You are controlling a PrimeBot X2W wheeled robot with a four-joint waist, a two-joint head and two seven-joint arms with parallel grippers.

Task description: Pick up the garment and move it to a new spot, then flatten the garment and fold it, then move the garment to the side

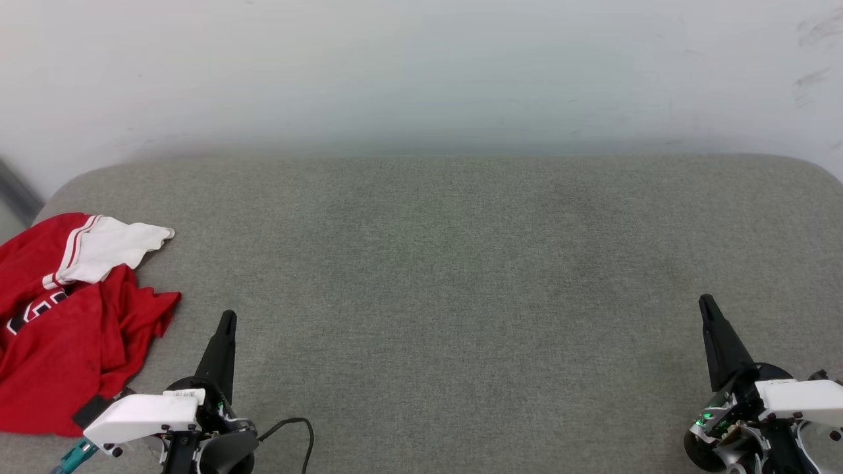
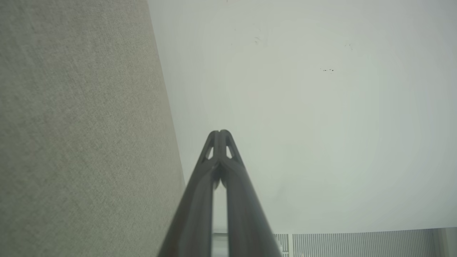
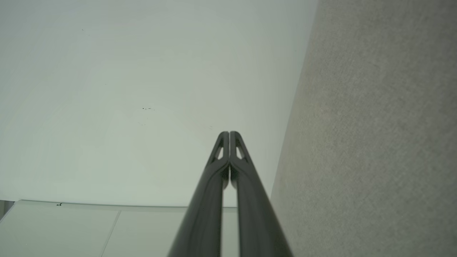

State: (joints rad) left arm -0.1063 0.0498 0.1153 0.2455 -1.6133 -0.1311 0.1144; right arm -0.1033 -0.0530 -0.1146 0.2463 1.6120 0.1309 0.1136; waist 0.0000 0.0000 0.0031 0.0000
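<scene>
1. Grey pad: wide, fabric-covered, rounded far corners. Its far edge meets a pale wall.
2. Garment: red, crumpled in a heap on the pad's near-left area. It reaches the pad's left edge, where the head view cuts it off, so can't tell how far it hangs over.
3. White sleeve lies on top of the heap, on the side toward the pad's far edge, w/ its cuff pointing to pad centre. Red-white striped trim runs along the sleeve seam.
4. Black digits w/ white outline show partly between folds and can't be read in full.
5. L gripper: over the pad's near-left part, just beside the garment's hem on the pad-centre side. Fingertips are clear of the cloth. Fingers are pressed together w/ nothing between them.
6. R gripper: over the pad's near-right part, well apart from the garment. Fingers are likewise closed & empty.
7. Black cable loops above the pad's near edge, next to the L wrist.
8. Left wrist view: the L gripper tips meet, the pad runs up one side & the wall lies beyond its edge. A slatted panel sits low past the wall.
9. Right wrist view: the R gripper tips meet, w/ the pad on one side and the wall past its edge. Pale flat panels lie below the wall.
</scene>
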